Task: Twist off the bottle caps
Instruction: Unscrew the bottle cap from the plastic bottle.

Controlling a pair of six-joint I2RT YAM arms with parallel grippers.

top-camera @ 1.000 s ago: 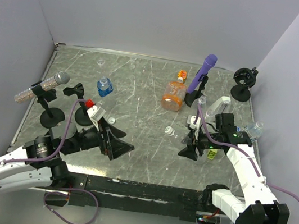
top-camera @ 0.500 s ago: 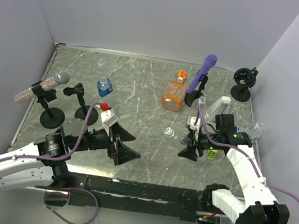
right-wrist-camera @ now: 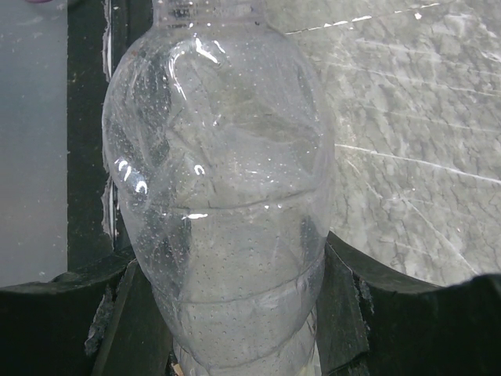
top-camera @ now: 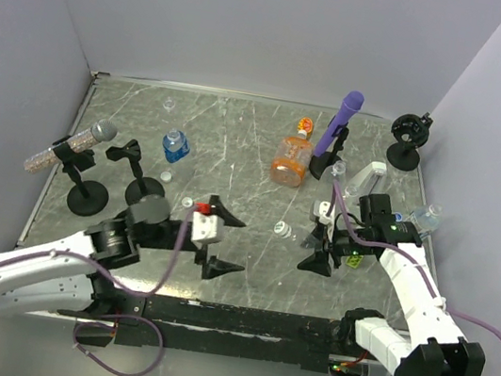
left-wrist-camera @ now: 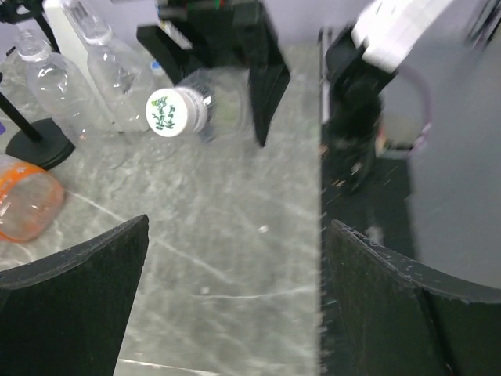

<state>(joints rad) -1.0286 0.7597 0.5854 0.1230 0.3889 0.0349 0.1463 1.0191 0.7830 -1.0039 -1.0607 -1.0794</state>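
Observation:
My right gripper (top-camera: pixel 316 246) is shut on a clear plastic bottle (right-wrist-camera: pixel 223 180), which fills the right wrist view between both black fingers (right-wrist-camera: pixel 344 305). That bottle (top-camera: pixel 296 236) lies level, with its neck pointing left. In the left wrist view its white cap (left-wrist-camera: pixel 174 112), printed with a green sprig, faces me. My left gripper (top-camera: pixel 242 244) is open and empty, a short way left of the cap (top-camera: pixel 281 228). Nothing lies between its fingers (left-wrist-camera: pixel 78 290). A blue-labelled bottle (top-camera: pixel 175 146) and an orange bottle (top-camera: pixel 291 156) stand farther back.
A purple microphone-like stick (top-camera: pixel 343 117) stands right of the orange bottle. At the left are a silver microphone (top-camera: pixel 71 145) and black stands (top-camera: pixel 144 188). Clear bottles (top-camera: pixel 366 178) and a black clamp stand (top-camera: pixel 407 138) sit at the right. Loose caps (top-camera: pixel 188 202) lie on the grey table (top-camera: pixel 239 139).
My left arm has swung right along the near edge, and its open gripper now faces the held bottle's cap. The right gripper with its bottle shifted slightly.

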